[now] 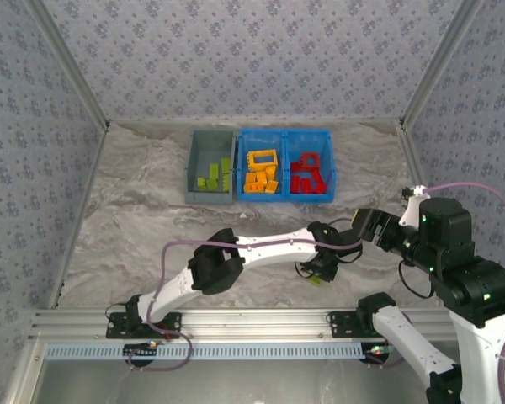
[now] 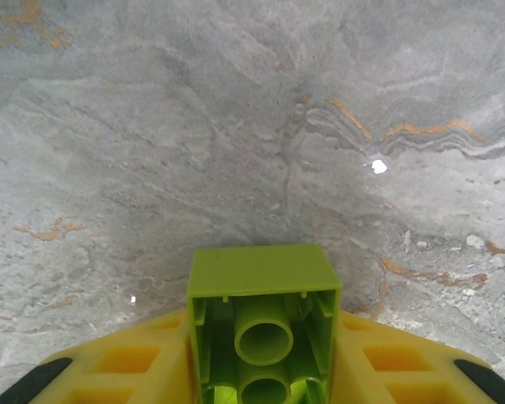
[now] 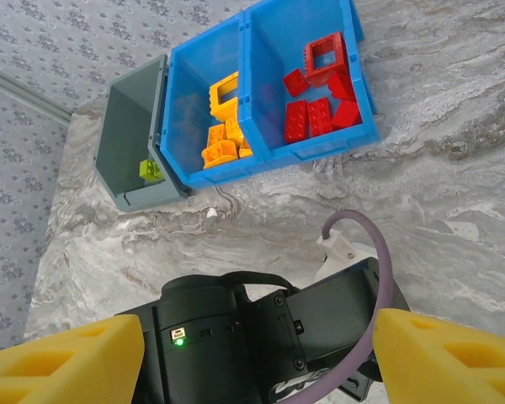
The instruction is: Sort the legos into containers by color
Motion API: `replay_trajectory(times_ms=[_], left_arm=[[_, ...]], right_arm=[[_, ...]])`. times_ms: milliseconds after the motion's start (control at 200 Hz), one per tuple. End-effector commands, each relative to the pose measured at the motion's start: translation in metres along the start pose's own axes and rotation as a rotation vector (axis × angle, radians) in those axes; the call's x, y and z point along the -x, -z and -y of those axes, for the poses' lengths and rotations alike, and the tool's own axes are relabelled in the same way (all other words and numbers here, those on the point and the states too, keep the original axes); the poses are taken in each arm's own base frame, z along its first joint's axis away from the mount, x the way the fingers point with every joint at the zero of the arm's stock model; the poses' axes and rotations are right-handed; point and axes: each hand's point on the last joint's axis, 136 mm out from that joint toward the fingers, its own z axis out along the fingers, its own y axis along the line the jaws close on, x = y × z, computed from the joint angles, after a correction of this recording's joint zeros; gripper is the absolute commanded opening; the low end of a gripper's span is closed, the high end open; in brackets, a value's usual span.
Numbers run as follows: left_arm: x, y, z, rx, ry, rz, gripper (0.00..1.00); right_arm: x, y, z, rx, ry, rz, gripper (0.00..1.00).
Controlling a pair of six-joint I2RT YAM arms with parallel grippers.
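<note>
Left wrist view, lower centre: your left gripper (image 2: 263, 364) clamps the lime brick (image 2: 261, 273) by its walls; judged light, rigid, slick. Right gripper (image 3: 252, 358) gapes empty.

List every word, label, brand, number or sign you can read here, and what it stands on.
None can be read.
The grey bin, blue tray and legos bear no lettering.
A tiny white mark on the black arm housing is too small to read.
</note>
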Motion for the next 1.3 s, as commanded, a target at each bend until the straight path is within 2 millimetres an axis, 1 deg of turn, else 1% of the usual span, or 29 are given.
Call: replay_trajectory(times_ms=[0, 35, 95, 160, 225, 235, 255, 295, 340, 395, 470, 590, 675, 755, 795, 829, 914, 934, 1034, 1079, 1099, 1164, 1294], left_arm=[[0.008, 0.012, -0.014, 0.060, -0.012, 0.031, 0.34], [0.011, 0.020, -0.018, 0.065, -0.008, 0.053, 0.33], [0.019, 0.042, -0.028, 0.067, 0.011, 0.100, 0.32], [0.029, 0.070, -0.044, 0.062, 0.045, 0.156, 0.32], [0.038, 0.097, -0.065, 0.050, 0.090, 0.204, 0.32], [0.037, 0.098, -0.071, 0.056, 0.096, 0.202, 0.32], [0.038, 0.102, -0.080, 0.060, 0.111, 0.206, 0.32], [0.041, 0.117, -0.097, 0.060, 0.141, 0.226, 0.32], [0.045, 0.130, -0.117, 0.062, 0.172, 0.243, 0.32], [0.048, 0.144, -0.145, 0.071, 0.211, 0.256, 0.32], [0.054, 0.160, -0.184, 0.093, 0.258, 0.277, 0.32], [0.064, 0.178, -0.246, 0.128, 0.340, 0.297, 0.32], [0.076, 0.192, -0.284, 0.149, 0.385, 0.330, 0.32], [0.088, 0.198, -0.317, 0.172, 0.424, 0.345, 0.32], [0.095, 0.198, -0.331, 0.195, 0.434, 0.353, 0.32], [0.102, 0.197, -0.344, 0.215, 0.442, 0.357, 0.32], [0.117, 0.190, -0.370, 0.266, 0.465, 0.365, 0.31], [0.121, 0.188, -0.376, 0.278, 0.472, 0.367, 0.31], [0.139, 0.179, -0.406, 0.341, 0.510, 0.377, 0.31], [0.145, 0.170, -0.418, 0.368, 0.527, 0.367, 0.31], [0.152, 0.173, -0.422, 0.373, 0.534, 0.384, 0.31], [0.163, 0.166, -0.438, 0.406, 0.554, 0.389, 0.31], [0.182, 0.147, -0.457, 0.457, 0.560, 0.378, 0.31]], right_arm=[[0.000, -0.005, -0.003, 0.016, -0.004, -0.008, 0.74], [0.000, -0.006, -0.005, 0.023, 0.001, -0.011, 0.74], [0.002, -0.009, -0.011, 0.057, 0.021, -0.012, 0.73], [0.003, -0.012, -0.030, 0.155, 0.057, -0.025, 0.72], [0.005, -0.015, -0.050, 0.259, 0.094, -0.038, 0.70], [0.006, -0.016, -0.053, 0.270, 0.100, -0.038, 0.69], [0.007, -0.016, -0.057, 0.288, 0.109, -0.040, 0.69], [0.008, -0.019, -0.063, 0.312, 0.134, -0.041, 0.68], [0.009, -0.023, -0.067, 0.317, 0.164, -0.044, 0.68], [0.008, -0.034, -0.072, 0.315, 0.201, -0.065, 0.68], [0.002, -0.057, -0.085, 0.304, 0.267, -0.101, 0.67], [-0.016, -0.092, -0.120, 0.278, 0.418, -0.129, 0.67], [-0.025, -0.121, -0.145, 0.296, 0.450, -0.133, 0.67], [-0.027, -0.148, -0.161, 0.292, 0.441, -0.111, 0.67], [-0.028, -0.160, -0.165, 0.272, 0.438, -0.100, 0.67], [-0.023, -0.171, -0.171, 0.259, 0.431, -0.063, 0.67], [-0.020, -0.196, -0.181, 0.239, 0.436, -0.009, 0.68], [-0.018, -0.200, -0.186, 0.251, 0.435, 0.013, 0.68], [-0.019, -0.226, -0.202, 0.296, 0.462, 0.071, 0.68], [-0.019, -0.236, -0.210, 0.322, 0.475, 0.096, 0.69], [-0.019, -0.240, -0.213, 0.330, 0.481, 0.105, 0.69], [-0.019, -0.253, -0.221, 0.353, 0.494, 0.127, 0.69], [-0.018, -0.273, -0.235, 0.380, 0.508, 0.138, 0.70]])
